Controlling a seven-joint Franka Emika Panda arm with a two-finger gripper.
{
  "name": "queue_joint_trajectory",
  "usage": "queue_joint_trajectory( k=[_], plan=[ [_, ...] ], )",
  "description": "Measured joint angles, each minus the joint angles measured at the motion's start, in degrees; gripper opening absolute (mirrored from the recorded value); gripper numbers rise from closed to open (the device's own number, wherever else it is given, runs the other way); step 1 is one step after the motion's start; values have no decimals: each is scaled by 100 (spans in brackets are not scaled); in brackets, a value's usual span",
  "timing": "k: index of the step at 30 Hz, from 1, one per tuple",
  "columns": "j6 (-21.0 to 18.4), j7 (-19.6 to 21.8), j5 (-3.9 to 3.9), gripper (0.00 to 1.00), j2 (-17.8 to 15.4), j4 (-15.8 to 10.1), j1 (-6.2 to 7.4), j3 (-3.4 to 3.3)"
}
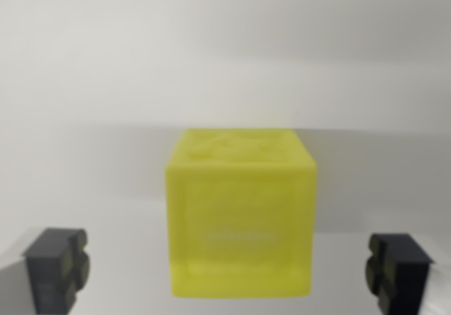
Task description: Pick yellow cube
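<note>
A yellow cube [239, 213] fills the middle of the wrist view, resting on a pale grey surface. It is blurred from closeness, with faint raised marks on its top face. My gripper [229, 273] is open: one dark fingertip [58, 269] shows at the wrist view's lower left and the other at the lower right [398, 271]. The cube sits between the two fingers, with a clear gap on each side. Neither finger touches it.
The pale grey surface [84, 181] runs back to a light wall [225, 40]. A soft shadow band lies behind the cube.
</note>
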Motion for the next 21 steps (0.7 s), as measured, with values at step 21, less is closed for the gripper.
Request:
queue_joint_trajectory(
  k=[21],
  plan=[
    [548,-88,16,100,575,20,-71,0]
  ],
)
